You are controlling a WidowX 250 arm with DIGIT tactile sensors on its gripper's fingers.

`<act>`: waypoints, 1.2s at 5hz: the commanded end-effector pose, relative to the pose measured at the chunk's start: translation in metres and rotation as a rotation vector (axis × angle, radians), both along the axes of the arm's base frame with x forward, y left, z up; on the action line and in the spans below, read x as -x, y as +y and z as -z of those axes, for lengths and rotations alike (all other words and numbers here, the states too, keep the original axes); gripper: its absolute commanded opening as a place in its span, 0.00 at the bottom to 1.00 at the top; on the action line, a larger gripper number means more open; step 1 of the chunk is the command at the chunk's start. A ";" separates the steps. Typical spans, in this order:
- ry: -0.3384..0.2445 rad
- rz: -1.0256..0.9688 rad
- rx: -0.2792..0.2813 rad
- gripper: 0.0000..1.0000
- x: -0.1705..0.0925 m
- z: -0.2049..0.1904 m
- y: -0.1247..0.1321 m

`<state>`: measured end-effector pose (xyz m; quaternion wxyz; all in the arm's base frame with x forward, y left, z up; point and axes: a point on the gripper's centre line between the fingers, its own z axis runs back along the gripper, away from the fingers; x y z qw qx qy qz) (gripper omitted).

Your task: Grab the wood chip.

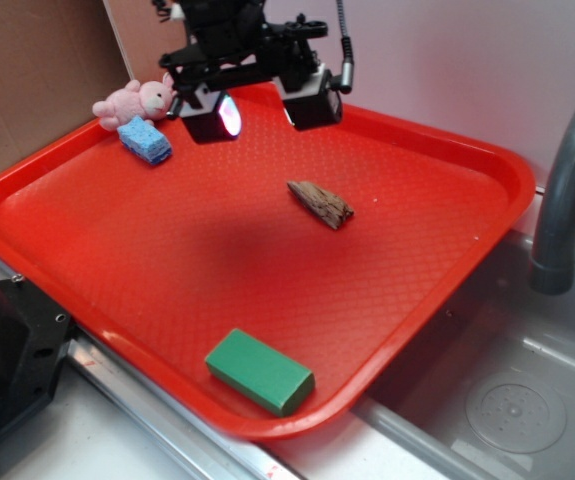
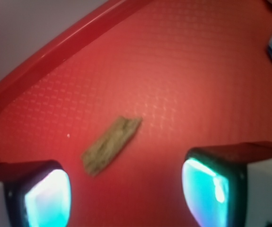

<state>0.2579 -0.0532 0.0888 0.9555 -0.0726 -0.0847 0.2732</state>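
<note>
Gripper (image 1: 263, 108) hangs above far part of red tray (image 1: 167, 270), fingers spread wide, nothing btwn them. Both pads glow in wrist view: one finger (image 2: 41, 201) at lower left of frame, other (image 2: 211, 189) at lower right.

Wood chip (image 1: 321, 204) lies flat on tray, right of centre in ext. view, apart from everything else. Well clear of green block (image 1: 259, 372) at near edge, and of blue sponge (image 1: 145, 139) + pink plush toy (image 1: 134, 101) at far left corner. Chip is nearer the camera than the gripper and a bit to the right of it, so not under the fingers yet.

Step in hand, my read: approach, pre-grasp. To do it well: bring gripper over chip's middle, then turn wrist so fingers close across the short width, not along the length. Go low, since chip is thin and lies flat; pads need to reach tray surface or it slips out. Rough grain should help hold.

Orientation: ext. view, long axis runs from upper left to lower right; narrow tip points upper left, broad blunt end lower right. Wrist view, chip (image 2: 111, 144) sits btwn the two pads, ahead of them, axis diagonal from lower left to upper right. So the finger line is at an angle to the chip, not square across; some wrist rotation likely needed.
</note>
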 end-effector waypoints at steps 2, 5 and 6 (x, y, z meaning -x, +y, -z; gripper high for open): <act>-0.076 -0.159 -0.037 1.00 -0.013 0.020 0.002; 0.003 -0.302 -0.053 1.00 -0.038 0.052 -0.027; 0.098 -0.285 -0.057 0.71 -0.043 0.063 -0.030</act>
